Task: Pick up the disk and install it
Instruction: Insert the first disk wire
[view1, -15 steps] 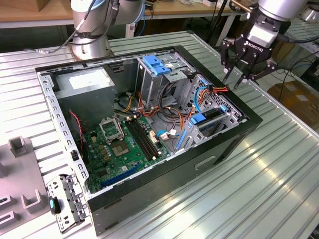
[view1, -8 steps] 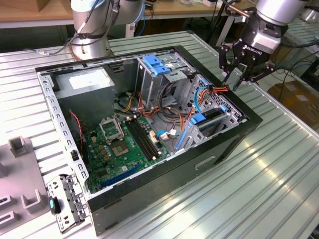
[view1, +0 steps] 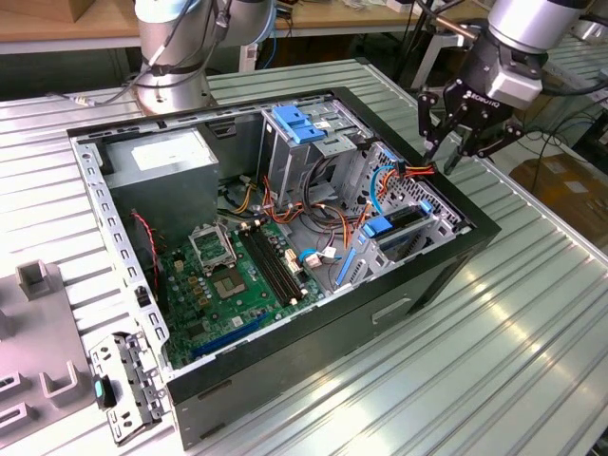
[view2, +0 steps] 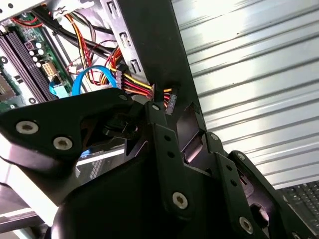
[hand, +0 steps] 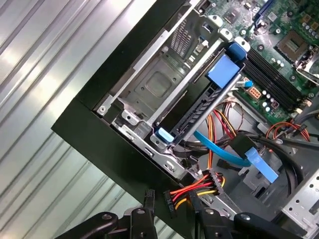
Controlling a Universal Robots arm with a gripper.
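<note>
The disk [view1: 399, 221] is a dark drive in a blue carrier with blue end tabs. It sits on edge in a slot of the metal drive cage at the case corner on the exterior view's right. The first wrist view shows the disk [hand: 197, 109] lying along that cage. My gripper [view1: 445, 157] hangs above the case's rim, beyond the cage and apart from the disk. It is open and holds nothing. In both wrist views a power connector [hand: 170, 195] with red, yellow and black wires shows in the gap between the fingertips [view2: 155, 110].
The open black computer case [view1: 313, 332] lies on a slatted metal table [view1: 494, 361]. Inside are a green motherboard [view1: 223, 285], a power supply [view1: 157, 157], loose cables and a blue-topped bay [view1: 299, 123]. Grey fixtures [view1: 38, 323] stand on the exterior view's left, the arm's base [view1: 171, 66] behind.
</note>
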